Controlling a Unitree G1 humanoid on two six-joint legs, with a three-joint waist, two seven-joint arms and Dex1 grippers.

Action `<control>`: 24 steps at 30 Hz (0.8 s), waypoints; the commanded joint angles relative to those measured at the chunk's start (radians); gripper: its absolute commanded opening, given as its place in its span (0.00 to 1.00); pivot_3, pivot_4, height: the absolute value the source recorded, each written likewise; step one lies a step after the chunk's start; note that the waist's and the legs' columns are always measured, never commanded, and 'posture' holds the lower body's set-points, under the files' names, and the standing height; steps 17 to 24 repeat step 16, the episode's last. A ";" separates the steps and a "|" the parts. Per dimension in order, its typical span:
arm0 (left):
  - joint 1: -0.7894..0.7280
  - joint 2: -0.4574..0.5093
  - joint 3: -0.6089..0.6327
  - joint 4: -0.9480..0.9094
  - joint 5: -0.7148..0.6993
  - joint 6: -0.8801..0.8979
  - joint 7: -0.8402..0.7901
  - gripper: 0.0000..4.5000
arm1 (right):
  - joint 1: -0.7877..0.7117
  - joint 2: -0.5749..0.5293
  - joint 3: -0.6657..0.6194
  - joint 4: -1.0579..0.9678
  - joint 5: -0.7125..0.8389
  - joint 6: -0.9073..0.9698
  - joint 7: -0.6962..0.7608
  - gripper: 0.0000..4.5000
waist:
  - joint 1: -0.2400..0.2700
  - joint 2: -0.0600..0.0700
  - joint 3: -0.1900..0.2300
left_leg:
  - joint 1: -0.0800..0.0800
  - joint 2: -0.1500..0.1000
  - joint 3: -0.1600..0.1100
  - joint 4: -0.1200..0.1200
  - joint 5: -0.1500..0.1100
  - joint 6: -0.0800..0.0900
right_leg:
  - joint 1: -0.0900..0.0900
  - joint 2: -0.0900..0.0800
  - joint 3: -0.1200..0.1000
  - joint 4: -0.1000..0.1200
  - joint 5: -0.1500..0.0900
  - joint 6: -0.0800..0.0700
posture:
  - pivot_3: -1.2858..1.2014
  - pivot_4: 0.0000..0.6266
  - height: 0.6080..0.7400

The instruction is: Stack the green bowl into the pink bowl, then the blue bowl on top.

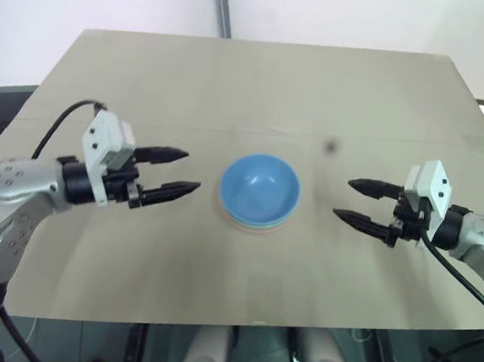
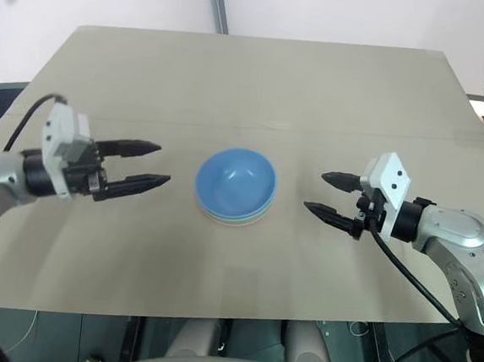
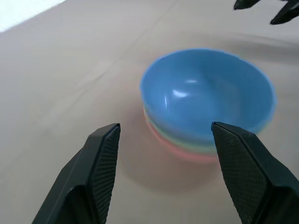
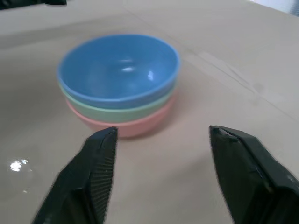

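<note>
Head view, stack: the blue bowl (image 1: 260,188) sits in the green bowl (image 1: 259,227), nested in the pink bowl (image 1: 237,221), on the table (image 1: 259,81) between both grippers.
Head view, left gripper (image 1: 183,172): fingers apart, empty, beside the stack.
Head view, right gripper (image 1: 348,200): fingers spread, empty, beside the stack.
Left wrist view: stack just ahead of the parted fingers (image 3: 100,161).
Right wrist view: stack ahead of the spread fingers (image 4: 96,163), untouched.

No text, label, brand or number can be read on anything, as far as visible.
</note>
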 commanded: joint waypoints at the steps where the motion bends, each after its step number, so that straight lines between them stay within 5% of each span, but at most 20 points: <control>1: 0.109 -0.043 0.083 -0.067 -0.029 -0.019 -0.019 0.91 | 0.020 -0.019 -0.040 -0.020 0.042 0.002 0.023 1.00 | 0.006 0.000 0.000 | 0.000 0.000 0.000 0.000 0.000 0.000 | 0.000 0.000 0.000 0.000 0.000 0.000 | 0.52 0.24 1.00; 2: 0.133 -0.048 0.095 -0.076 -0.024 -0.028 -0.027 0.99 | 0.027 -0.021 -0.046 -0.025 0.047 0.004 0.022 1.00 | 0.009 -0.001 0.000 | 0.000 0.000 0.000 0.000 0.000 0.000 | 0.000 0.000 0.000 0.000 0.000 0.000 | 0.52 0.24 1.00; 6: 0.205 -0.063 0.142 -0.090 0.099 -0.082 0.041 0.99 | 0.091 -0.046 -0.091 -0.059 -0.011 -0.043 -0.002 1.00 | 0.018 0.000 0.000 | -0.001 0.000 -0.001 0.000 0.000 0.000 | 0.000 0.000 -0.003 0.000 0.000 0.000 | 0.52 0.24 1.00; 15: 0.220 -0.050 0.184 -0.046 0.053 -0.097 -0.064 0.99 | 0.241 -0.108 -0.247 -0.118 0.048 -0.008 0.007 1.00 | 0.016 -0.001 0.000 | -0.001 0.000 0.003 -0.001 0.000 0.000 | 0.001 0.001 -0.002 -0.003 0.000 0.000 | 0.52 0.24 1.00; 24: 0.214 -0.048 0.181 -0.041 0.056 -0.101 -0.070 0.99 | 0.247 -0.111 -0.253 -0.120 0.050 -0.007 0.006 1.00 | 0.016 -0.001 0.000 | -0.001 0.000 0.003 -0.001 0.000 0.000 | 0.001 0.001 -0.002 -0.003 0.000 0.000 | 0.52 0.24 1.00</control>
